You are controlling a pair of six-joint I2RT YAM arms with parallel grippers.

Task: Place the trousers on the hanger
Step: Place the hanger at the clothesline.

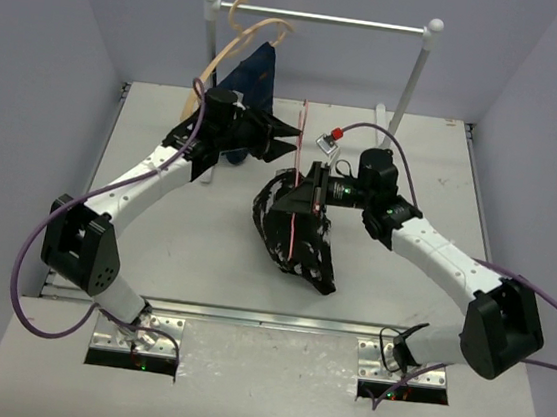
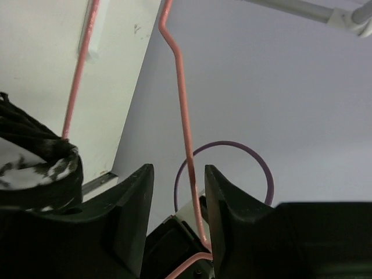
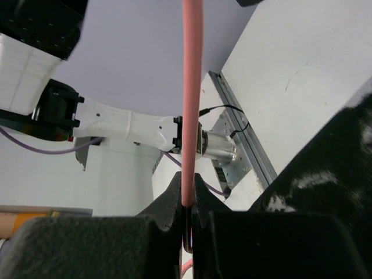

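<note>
The trousers (image 1: pixel 304 252), black with white speckles, hang draped over the thin pink wire hanger (image 1: pixel 303 131) above the middle of the table. My right gripper (image 1: pixel 306 200) is shut on the hanger; in the right wrist view the wire (image 3: pixel 189 116) runs straight up out of the pinched jaws (image 3: pixel 187 185), with the trousers (image 3: pixel 331 174) at the right. My left gripper (image 1: pixel 289 135) stands open around another stretch of the wire (image 2: pixel 185 128), which passes between its fingers (image 2: pixel 216 192) close to the right one. A fold of the trousers (image 2: pixel 40 168) shows at lower left there.
A white clothes rail (image 1: pixel 330 18) stands at the back of the table. A tan wooden hanger (image 1: pixel 241 25) with a navy garment (image 1: pixel 255 75) hangs at its left end, just behind my left gripper. The small red-capped item (image 1: pixel 336 133) at the right wrist is my wrist camera.
</note>
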